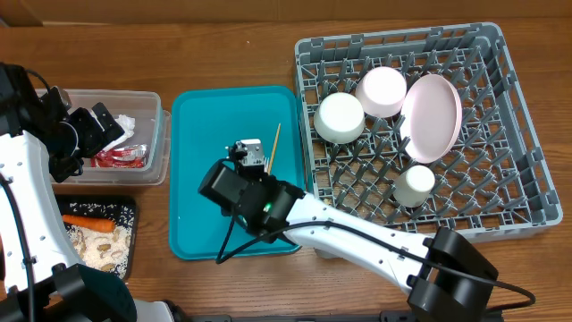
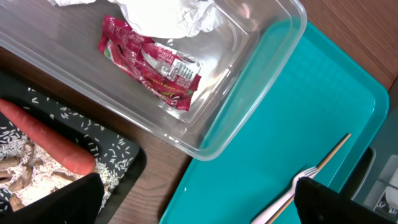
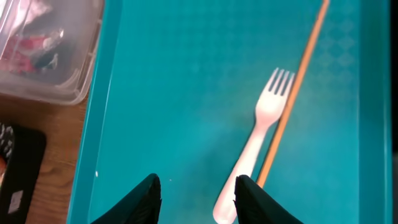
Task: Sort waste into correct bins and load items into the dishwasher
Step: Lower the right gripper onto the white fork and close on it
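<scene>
My right gripper (image 3: 198,200) hovers low over the teal serving tray (image 3: 186,74), jaws open. The handle end of the white fork (image 3: 260,137) lies between its fingertips, close against the right one. One wooden chopstick (image 3: 300,87) lies alongside the fork. My left gripper (image 2: 205,208) hangs wide open and empty above the clear tub. The clear tub (image 2: 249,93) holds a red wrapper (image 2: 152,65) and a white napkin (image 2: 168,15). A carrot (image 2: 50,140) and rice scraps lie in the black tray.
The grey dish rack (image 1: 518,134) at the right holds two white bowls (image 1: 340,116), a pink plate (image 1: 432,116) and a small cup (image 1: 415,185). Clear tub (image 1: 161,134) and black tray (image 1: 132,215) sit left of the teal tray (image 1: 206,134).
</scene>
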Motion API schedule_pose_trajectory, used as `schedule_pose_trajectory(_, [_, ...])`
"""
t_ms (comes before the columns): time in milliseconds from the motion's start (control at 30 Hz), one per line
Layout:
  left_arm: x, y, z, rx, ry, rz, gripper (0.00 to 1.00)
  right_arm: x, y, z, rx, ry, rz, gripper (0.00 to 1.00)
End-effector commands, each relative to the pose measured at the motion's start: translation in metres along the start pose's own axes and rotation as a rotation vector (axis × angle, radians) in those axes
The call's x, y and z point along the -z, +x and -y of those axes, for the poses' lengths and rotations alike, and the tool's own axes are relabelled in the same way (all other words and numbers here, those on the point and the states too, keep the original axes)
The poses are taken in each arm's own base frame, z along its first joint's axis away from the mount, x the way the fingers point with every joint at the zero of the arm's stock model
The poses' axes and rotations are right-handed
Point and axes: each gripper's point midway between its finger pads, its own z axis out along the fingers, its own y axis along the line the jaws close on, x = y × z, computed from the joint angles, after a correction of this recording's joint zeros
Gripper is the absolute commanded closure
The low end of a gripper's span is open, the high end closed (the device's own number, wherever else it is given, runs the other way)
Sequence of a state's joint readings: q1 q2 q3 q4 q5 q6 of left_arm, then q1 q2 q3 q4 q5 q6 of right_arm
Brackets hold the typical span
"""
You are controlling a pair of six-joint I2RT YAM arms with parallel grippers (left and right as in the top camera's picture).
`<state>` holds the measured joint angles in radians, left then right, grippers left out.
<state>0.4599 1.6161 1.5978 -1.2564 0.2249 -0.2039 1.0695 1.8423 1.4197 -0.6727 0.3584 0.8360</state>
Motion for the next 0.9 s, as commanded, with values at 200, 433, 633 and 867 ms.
schedule_pose_trajectory(200, [0.007, -0.006, 0.005, -0.002, 0.014, 0.026, 0.00, -0.043, 0.012, 0.016, -0.093, 0.110, 0.021, 0.59])
schedule_pose_trajectory(433, [0.007, -0.006, 0.005, -0.003, 0.014, 0.026, 0.00, -0.058, 0.013, 0.027, -0.121, 0.145, 0.011, 0.64])
schedule_pose_trajectory(633, [0.006, -0.006, 0.004, -0.003, 0.010, 0.026, 0.00, -0.072, 0.023, 0.034, -0.142, 0.174, -0.015, 0.66])
schedule_pose_trajectory(867, [0.006, -0.006, 0.004, -0.002, 0.010, 0.025, 0.00, -0.082, 0.029, 0.037, -0.154, 0.187, -0.022, 0.67])
